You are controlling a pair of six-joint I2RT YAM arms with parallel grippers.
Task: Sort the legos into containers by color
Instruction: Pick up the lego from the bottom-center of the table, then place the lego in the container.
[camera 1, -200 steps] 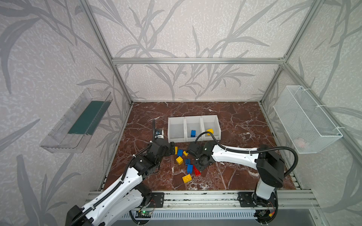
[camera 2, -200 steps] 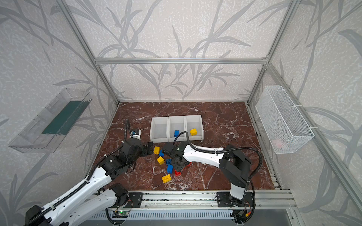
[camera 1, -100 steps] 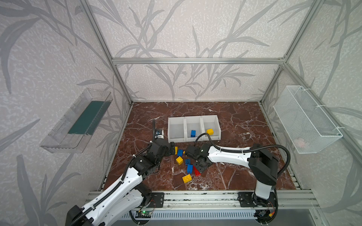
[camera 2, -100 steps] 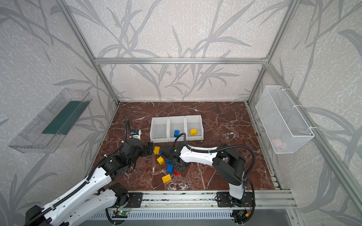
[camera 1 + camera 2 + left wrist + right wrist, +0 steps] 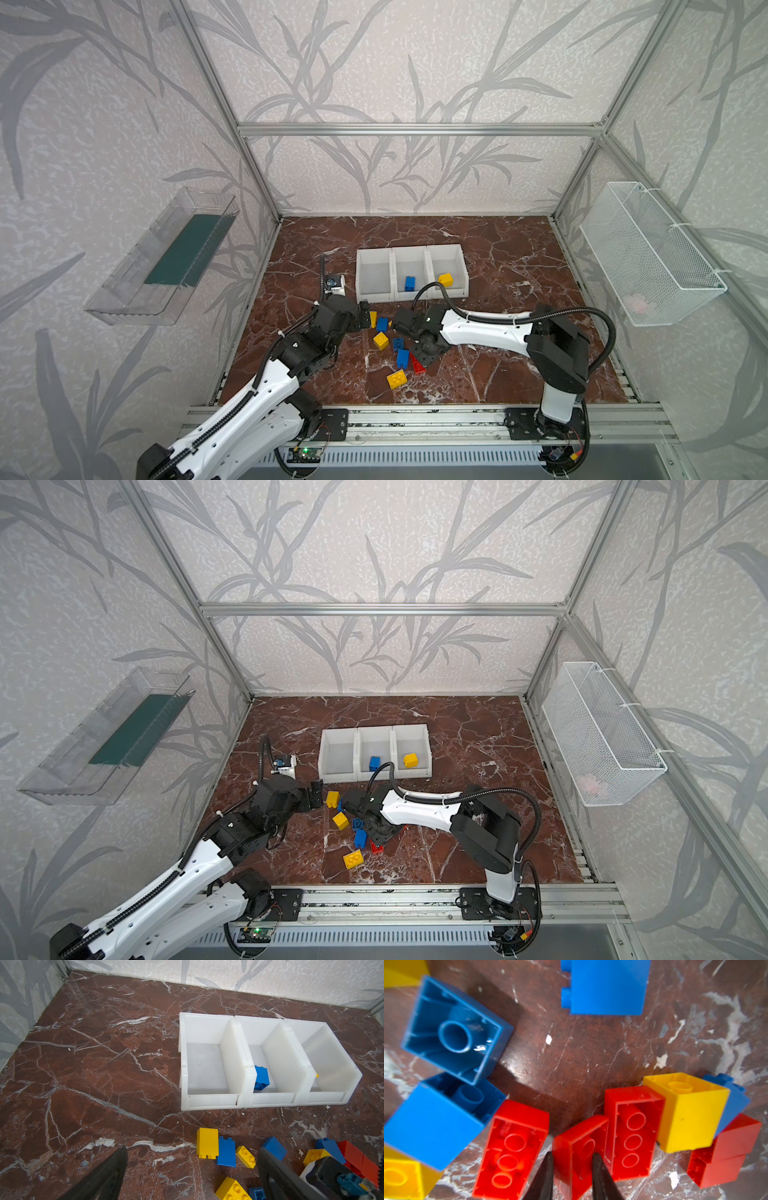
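The right gripper [image 5: 572,1156] is recorded narrowed, its fingertips [image 5: 548,1167] set either side of a small red brick [image 5: 577,1142] between two longer red bricks [image 5: 510,1147], a firm grip not being discernible; the left gripper [image 5: 192,1148] is held wide above the marble floor [image 5: 93,1064], the white bins [image 5: 245,1103] lying ahead.

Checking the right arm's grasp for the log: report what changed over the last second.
The right gripper closed in on the small red brick, its fingers now either side of it, and that arm's elbow swung slightly toward the middle. The left gripper stayed open and in place; the white bins and the other loose bricks did not visibly move.
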